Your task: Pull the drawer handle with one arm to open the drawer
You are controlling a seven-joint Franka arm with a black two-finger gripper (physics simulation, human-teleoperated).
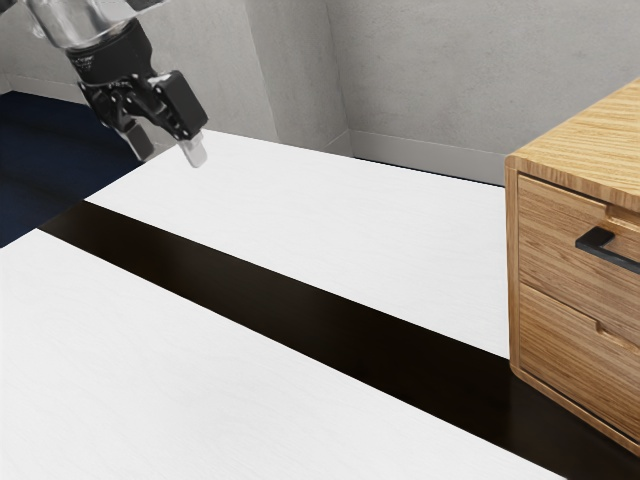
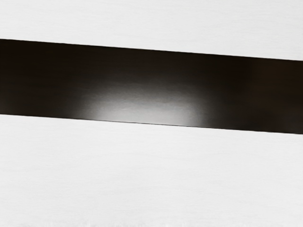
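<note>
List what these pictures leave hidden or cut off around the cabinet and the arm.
- Drawer handle: far end cut off by the exterior view's right edge.
- Cabinet: its far side cut off by that same edge.
- Lower drawer: any handle it has lies past the right edge; cannot tell.
- Arm above the gripper: cut off by the top edge.

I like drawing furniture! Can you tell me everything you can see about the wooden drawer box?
The wooden drawer box stands upright at the exterior view's right edge, partly cut off. It looks like light wood with striped grain and a flat top. Its front shows two drawers: the upper drawer carries a black bar handle, and the lower drawer sits beneath. Both look shut. It rests on the table, its near corner on the black stripe. Nothing else touches it.
</note>
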